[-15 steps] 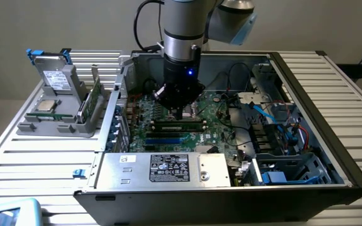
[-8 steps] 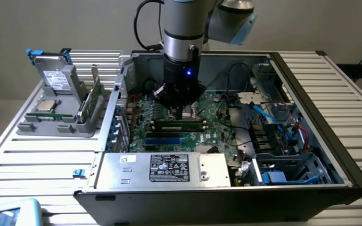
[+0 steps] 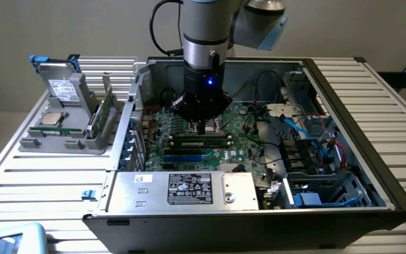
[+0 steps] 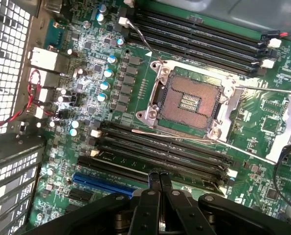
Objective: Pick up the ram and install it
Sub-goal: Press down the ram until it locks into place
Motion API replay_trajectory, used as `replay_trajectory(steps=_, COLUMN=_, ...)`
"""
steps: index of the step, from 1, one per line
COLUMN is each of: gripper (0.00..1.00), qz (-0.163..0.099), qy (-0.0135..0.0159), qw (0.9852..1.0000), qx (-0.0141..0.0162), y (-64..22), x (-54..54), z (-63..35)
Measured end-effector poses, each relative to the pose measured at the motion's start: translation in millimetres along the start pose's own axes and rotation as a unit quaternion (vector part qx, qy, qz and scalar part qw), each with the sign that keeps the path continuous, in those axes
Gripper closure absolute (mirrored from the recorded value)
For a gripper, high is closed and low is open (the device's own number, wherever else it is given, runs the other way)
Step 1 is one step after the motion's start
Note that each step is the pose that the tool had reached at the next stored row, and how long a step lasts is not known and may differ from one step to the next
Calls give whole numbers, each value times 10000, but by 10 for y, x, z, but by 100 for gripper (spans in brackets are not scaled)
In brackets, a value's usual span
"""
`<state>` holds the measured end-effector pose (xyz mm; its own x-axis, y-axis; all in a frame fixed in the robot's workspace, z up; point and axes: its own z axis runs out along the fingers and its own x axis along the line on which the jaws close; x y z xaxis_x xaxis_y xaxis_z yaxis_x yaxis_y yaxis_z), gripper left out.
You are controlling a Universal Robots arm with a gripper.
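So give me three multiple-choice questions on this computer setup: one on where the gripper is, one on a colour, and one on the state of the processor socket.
1. Where is the gripper?
A. Over the grey holder outside the case
B. Inside the open case, over the motherboard
C. Over the bare table beside the case

2. What colour is the long slot next to the black memory slots?
A. Red
B. Yellow
C. Blue

3. What state is the processor socket in?
A. Empty, contacts bare
B. Holding a silver chip
C. Covered by a fan

Answers:
1 B: the gripper hangs inside the case, just above the motherboard.
2 C: the slot is blue.
3 A: the processor socket shows its bare contact field with no chip in it.
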<state>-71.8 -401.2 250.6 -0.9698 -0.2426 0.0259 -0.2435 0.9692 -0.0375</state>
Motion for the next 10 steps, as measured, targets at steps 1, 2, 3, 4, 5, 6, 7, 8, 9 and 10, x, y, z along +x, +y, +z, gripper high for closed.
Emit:
replay_trajectory(steps=1, gripper=89, qz=43, qy=-34, qw=10000, qx=8, y=0, x=0, z=0)
replay_trajectory(steps=2, gripper=89, qz=86, qy=-78, qw=9999, qx=18, y=0, x=0, z=0)
replay_trajectory(steps=3, gripper=89, qz=125, qy=-121, qw=9998, qx=28, y=1, x=0, z=0)
replay_trajectory(steps=4, gripper=89, qz=165, qy=-163, qw=9997, qx=39, y=1, x=0, z=0)
replay_trajectory(steps=5, gripper=89, qz=205, qy=-204, qw=9996, qx=49, y=1, x=0, z=0)
replay_trajectory(steps=6, gripper=89, qz=245, qy=-242, qw=9994, qx=59, y=1, x=0, z=1)
replay_trajectory(steps=7, gripper=89, qz=290, qy=-269, qw=9992, qx=65, y=1, x=-1, z=2)
replay_trajectory(steps=8, gripper=89, qz=346, qy=-280, qw=9990, qx=71, y=1, x=-1, z=2)
replay_trajectory(steps=9, gripper=89, qz=404, qy=-283, qw=9988, qx=74, y=1, x=-1, z=2)
replay_trajectory(steps=10, gripper=89, qz=469, qy=-281, qw=9985, qx=77, y=1, x=-1, z=3)
